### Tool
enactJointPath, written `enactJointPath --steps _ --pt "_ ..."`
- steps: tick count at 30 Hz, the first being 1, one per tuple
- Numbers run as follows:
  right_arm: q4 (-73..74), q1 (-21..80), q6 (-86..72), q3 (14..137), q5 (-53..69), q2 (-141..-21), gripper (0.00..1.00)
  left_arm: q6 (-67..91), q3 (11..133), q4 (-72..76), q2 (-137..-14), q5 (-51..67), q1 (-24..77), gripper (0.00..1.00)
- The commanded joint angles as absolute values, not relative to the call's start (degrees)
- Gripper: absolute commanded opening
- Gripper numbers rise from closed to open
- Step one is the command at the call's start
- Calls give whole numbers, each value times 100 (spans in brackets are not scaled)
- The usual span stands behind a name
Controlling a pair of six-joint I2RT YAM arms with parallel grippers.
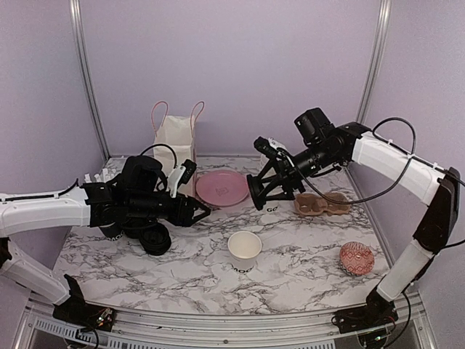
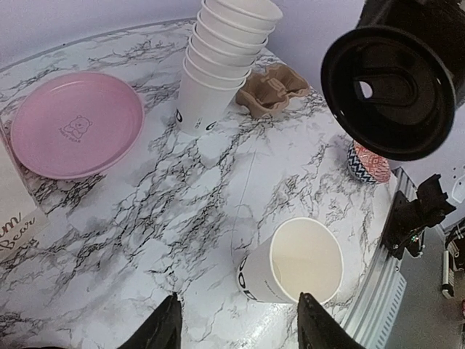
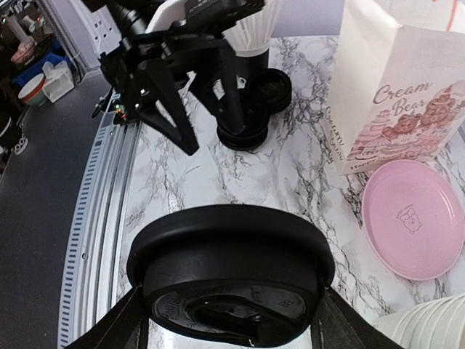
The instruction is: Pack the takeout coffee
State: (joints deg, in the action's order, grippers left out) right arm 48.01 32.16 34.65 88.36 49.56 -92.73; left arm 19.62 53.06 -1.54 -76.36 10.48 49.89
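One white paper cup of the takeout coffee stands upright and uncovered at the table's front middle, black lettering near its base. The left wrist view shows this cup just ahead of my left gripper, which is open and holds nothing. My left gripper hangs to the cup's left. My right gripper is shut on a round black lid, held on edge above the table behind the cup. That lid fills the right wrist view between my fingers.
A stack of white cups and a cardboard cup carrier sit at the right rear. Also on the table: a pink plate, a paper bag, stacked black lids, a straw-filled cup and a red patterned bowl.
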Motion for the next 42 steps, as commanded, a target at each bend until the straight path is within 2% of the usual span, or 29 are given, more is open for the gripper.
enactJointPath --steps 1,13,34,42 --pt "6086 3684 4603 9072 4307 -9447 66 1840 5299 -183 -7488 706 4967 54" --pt "6399 4473 4791 9048 3473 -9941 66 1744 5203 -199 -7437 693 4966 55" --pt "6486 4577 4684 9240 3331 -10223 64 1686 5257 -220 -7565 733 4966 55" --pt "6867 4614 4613 9724 3210 -10212 62 1649 5256 -267 -7468 730 4967 55"
